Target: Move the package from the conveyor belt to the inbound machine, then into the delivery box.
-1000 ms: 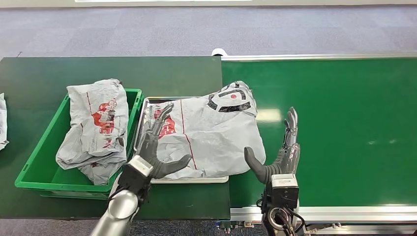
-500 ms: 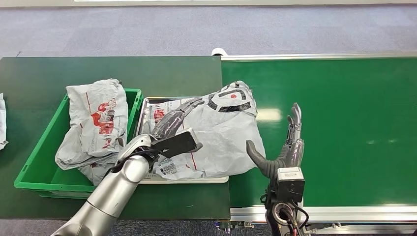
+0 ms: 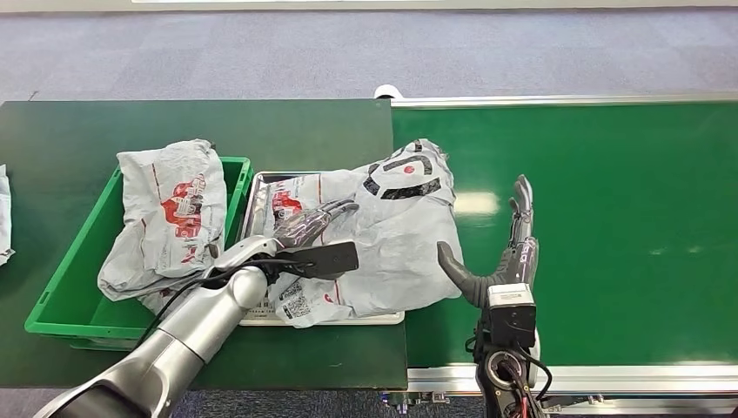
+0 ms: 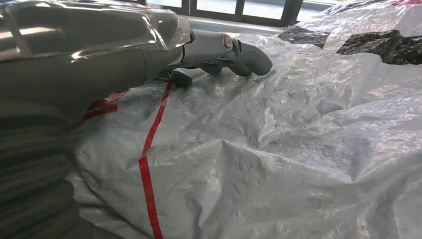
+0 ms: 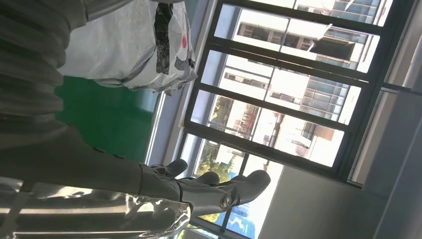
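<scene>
Starting out past my left hand: a green bin holds one grey bag already, so I judge that one delivered. A scrap of another bag is cut off at the frame edge, farther out.

Now my left hand itself: it lies flat on top of the package, fingers stretched out, thumb spread to the side. It presses on the plastic, with nothing pinched that I can see. The package sits under and beyond that hand on the metal tray, which I take for the inbound machine, one corner hanging over onto the conveyor belt. So the belt-to-tray leg looks done; the move into the bin is left.

Just beside the package's far edge stands my right hand, upright above the belt, fingers straight, thumb wide, holding nothing.

The package's underside and the label print are hard to make out.
</scene>
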